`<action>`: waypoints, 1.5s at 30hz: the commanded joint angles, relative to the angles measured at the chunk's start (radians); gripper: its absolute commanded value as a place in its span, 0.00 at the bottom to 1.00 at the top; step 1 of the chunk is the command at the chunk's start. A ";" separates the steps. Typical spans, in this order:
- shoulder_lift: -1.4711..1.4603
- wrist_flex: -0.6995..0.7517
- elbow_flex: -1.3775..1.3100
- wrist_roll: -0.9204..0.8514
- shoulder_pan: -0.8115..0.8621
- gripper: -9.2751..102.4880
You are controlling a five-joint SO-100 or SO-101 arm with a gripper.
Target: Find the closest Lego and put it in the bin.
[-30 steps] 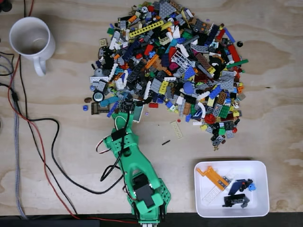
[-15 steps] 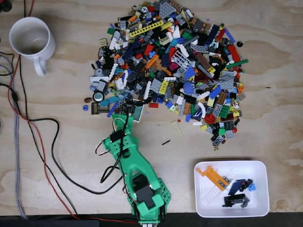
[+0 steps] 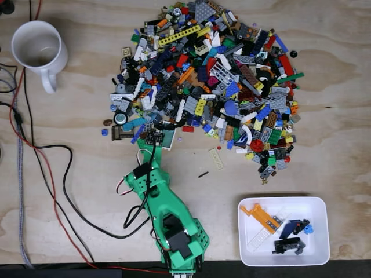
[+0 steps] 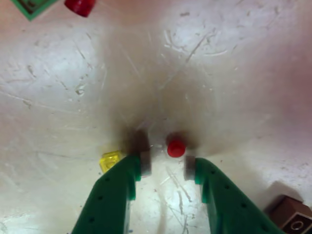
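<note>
In the wrist view my green gripper [image 4: 167,165] stands mostly shut low over the pale scratched surface. A small round red Lego stud [image 4: 176,147] lies just past the tips, in line with the gap and nearer the right finger. A tiny yellow Lego [image 4: 110,161] sits against the outside of the left finger. The fixed view shows the gripper [image 3: 157,130] at the lower left edge of the big Lego pile [image 3: 214,75]. The bin [image 3: 316,209], a shallow white tray at the lower right, holds an orange piece and a few blue and black ones.
A white mug [image 3: 37,49] stands at the top left, with red and black cables [image 3: 52,174] trailing down the left side. A tan plate [image 3: 215,158] and a small black stick [image 3: 203,174] lie loose below the pile. A brown brick [image 4: 292,219] lies right of the gripper.
The arm has drawn back slightly toward the bottom of the fixed view, its gripper staying at the pile's edge. Pile, mug and bin are as before.
</note>
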 commanded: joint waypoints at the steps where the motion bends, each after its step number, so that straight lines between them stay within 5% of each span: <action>1: 0.040 -0.023 0.005 -0.003 0.011 0.19; 45: 0.017 -0.106 0.012 -0.054 0.046 0.14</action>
